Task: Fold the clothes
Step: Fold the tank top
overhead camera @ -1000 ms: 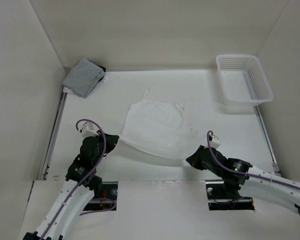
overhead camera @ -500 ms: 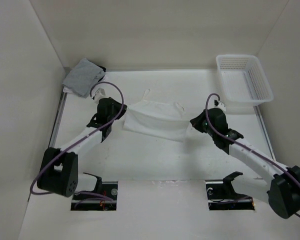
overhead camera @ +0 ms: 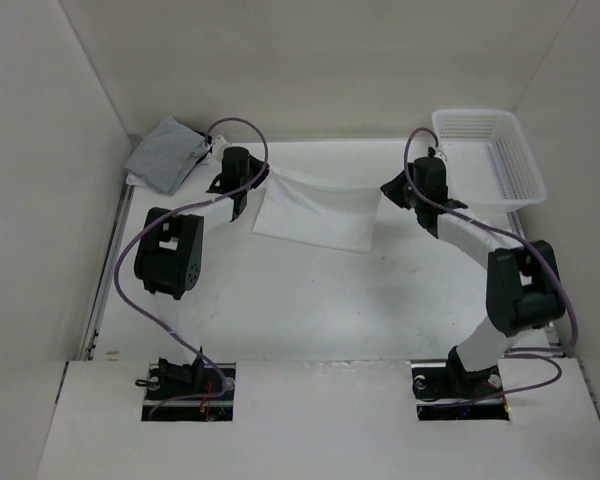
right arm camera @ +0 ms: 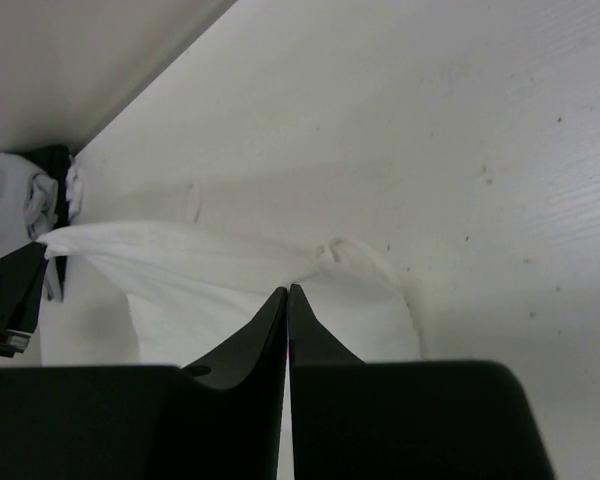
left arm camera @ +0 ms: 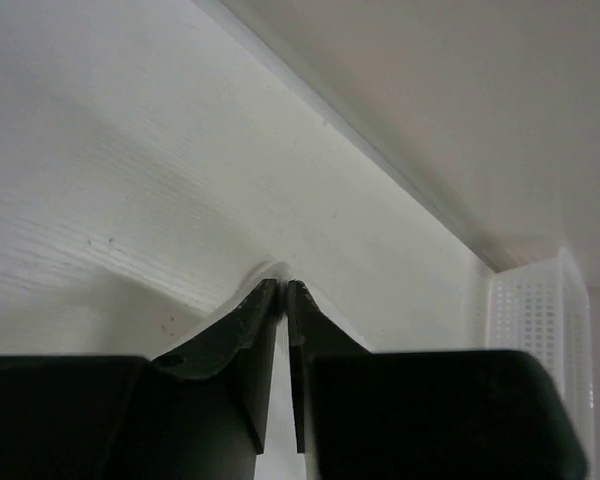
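"How did the camisole (overhead camera: 315, 215) lie?"

"Thin and white, nearly the colour of the table (overhead camera: 280, 300). It was doubled over towards the far side, upper edge drawn taut sideways, lower edge resting flat."

"Straps?"

"Two strap loops (right arm camera: 342, 248) peeked out."

White table (overhead camera: 310, 310), 3 walls (overhead camera: 310, 70) (plain).

No text, brand or number is legible on the white basket (overhead camera: 490, 205) or the table (overhead camera: 310, 300). The white camisole (overhead camera: 315, 215) shows no readable label.
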Motion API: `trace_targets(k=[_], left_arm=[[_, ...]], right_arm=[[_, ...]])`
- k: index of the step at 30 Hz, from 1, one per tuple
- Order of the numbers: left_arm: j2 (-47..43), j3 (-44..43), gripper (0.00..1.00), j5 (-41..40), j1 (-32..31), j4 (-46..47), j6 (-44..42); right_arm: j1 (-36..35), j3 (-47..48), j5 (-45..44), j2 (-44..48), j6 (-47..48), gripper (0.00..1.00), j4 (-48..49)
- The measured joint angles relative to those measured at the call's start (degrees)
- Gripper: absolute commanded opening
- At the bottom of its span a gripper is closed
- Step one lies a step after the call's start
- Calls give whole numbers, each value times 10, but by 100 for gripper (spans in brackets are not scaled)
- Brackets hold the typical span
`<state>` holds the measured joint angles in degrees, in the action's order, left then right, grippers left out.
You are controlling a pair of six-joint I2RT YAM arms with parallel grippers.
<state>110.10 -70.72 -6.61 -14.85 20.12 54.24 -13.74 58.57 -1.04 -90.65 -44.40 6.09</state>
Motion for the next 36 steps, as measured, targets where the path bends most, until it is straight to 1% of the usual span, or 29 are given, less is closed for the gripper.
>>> trace_targets(k=[1,2,4,5,7,10,11,13,14,15,16,17,18,21,22,24,26,29,32,34,36], left_arm=[[24,-16,16,2,1,-1,0],[49,-30,23,2,2,-2,0],[85,-42,31,3,6,-7,2],[93,-42,33,3,8,-15,2],[91,-26,34,3,13,-21,2],[33,61,32,0,22,-5,2],[0,104,31,-3,25,0,2],[-70,191,30,-7,31,13,2],[-99,224,30,-8,32,17,3],[-126,256,31,-9,33,22,3],[-144,281,33,-9,32,26,3],[-154,300,34,-6,31,31,3],[-157,313,34,-2,29,35,2],[-144,333,34,23,24,40,2],[-138,336,34,30,23,43,3],[-131,338,33,41,22,61,4],[-124,338,31,49,22,74,4],[-114,338,21,55,22,89,7],[-105,338,12,55,22,96,9],[-101,337,9,54,22,100,10],[-100,337,8,53,22,100,11]], right_arm=[[5,13,3,-24,0,15,2],[11,28,7,-50,-2,24,3],[19,60,12,-106,-6,40,4],[22,71,14,-125,-9,46,5],[25,71,15,-143,-11,52,6],[23,24,8,-122,-15,52,26],[19,-5,2,-103,-18,46,38],[6,-80,-9,-49,-24,26,60],[-3,-112,-12,-25,-28,12,69],[-14,-144,-16,-2,-33,6,77],[-25,-167,-16,15,-37,5,84],[-37,-189,-17,30,-41,6,91],[-48,-208,-17,40,-44,8,97],[-74,-252,-19,57,-52,29,110],[-79,-264,-20,60,-53,34,112],[-84,-283,-22,65,-56,39,117],[-85,-300,-23,66,-59,41,125],[-85,-314,-25,66,-67,46,139],[-85,-316,-24,56,-77,46,163],[-85,-316,-21,45,-87,46,183],[-85,-315,-17,31,-95,41,203]])
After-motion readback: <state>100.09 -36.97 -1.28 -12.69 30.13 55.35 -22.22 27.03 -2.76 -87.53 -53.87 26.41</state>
